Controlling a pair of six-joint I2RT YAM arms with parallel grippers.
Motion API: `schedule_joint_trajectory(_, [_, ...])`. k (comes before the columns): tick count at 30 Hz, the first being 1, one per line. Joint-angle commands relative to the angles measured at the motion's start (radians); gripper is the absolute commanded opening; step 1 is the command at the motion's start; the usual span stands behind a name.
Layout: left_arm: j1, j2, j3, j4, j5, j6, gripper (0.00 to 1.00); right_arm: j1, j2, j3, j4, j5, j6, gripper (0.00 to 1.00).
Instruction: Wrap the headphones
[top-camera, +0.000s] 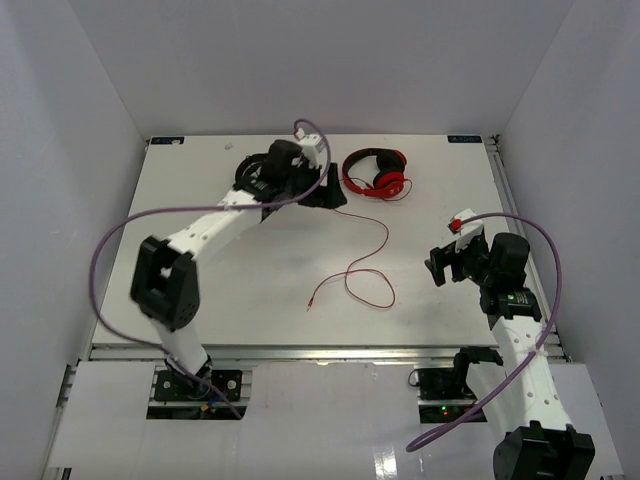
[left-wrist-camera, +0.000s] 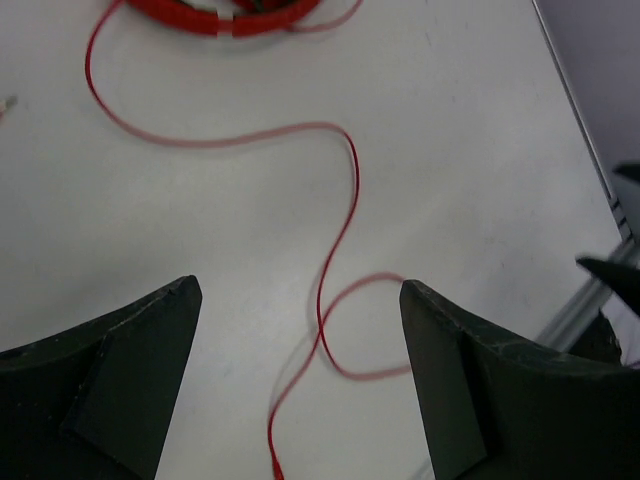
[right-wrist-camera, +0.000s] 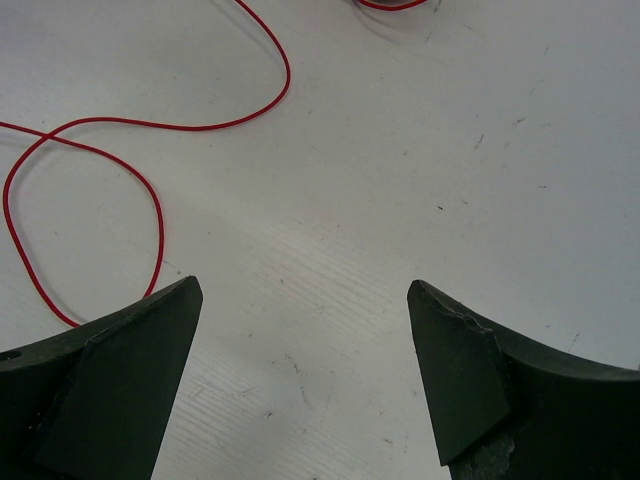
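Headphones (top-camera: 376, 172) were seen lying in the upper centre of the overhead frame, on the white table (top-camera: 230, 290), with the glossy red earcups at the right of the band. Their thin red cable (top-camera: 351, 271) was trailed down toward the middle of the frame, where a loop was formed and the free end pointed to the lower left. The left gripper (top-camera: 330, 196) was held just left of the headphones, its jaws spread wide with nothing clamped. In the left wrist view only the cable on the table was seen between the two dark fingers (left-wrist-camera: 120, 350). The right gripper (top-camera: 443, 263) was placed at the right of the frame, well apart from the headphones. Its jaws were likewise parted and empty, above the table near the cable loop.
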Motion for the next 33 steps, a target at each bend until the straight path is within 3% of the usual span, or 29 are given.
schedule_joint_trajectory(1, [0.006,0.297,0.354,-0.096,-0.096,-0.023,0.90,-0.007,-0.013,-0.006,0.030,-0.070,-0.055,0.91])
schedule_joint_trajectory(7, [-0.001,0.635,0.765,-0.060,-0.328,-0.069,0.87,-0.011,-0.027,-0.013,0.036,-0.134,-0.070,0.99])
schedule_joint_trajectory(13, [-0.003,0.765,0.813,0.247,-0.463,-0.044,0.84,-0.011,-0.041,-0.012,0.031,-0.153,-0.069,0.99])
schedule_joint_trajectory(24, [-0.001,1.015,1.002,0.308,-0.364,0.029,0.73,-0.010,-0.057,-0.003,0.026,-0.136,-0.064,0.99])
schedule_joint_trajectory(29, [0.003,1.030,0.988,0.289,-0.321,0.076,0.70,-0.011,-0.060,-0.001,0.025,-0.135,-0.061,0.99])
schedule_joint_trajectory(33, [0.005,1.043,0.999,0.253,-0.296,0.129,0.55,-0.013,-0.062,0.001,0.025,-0.127,-0.059,0.99])
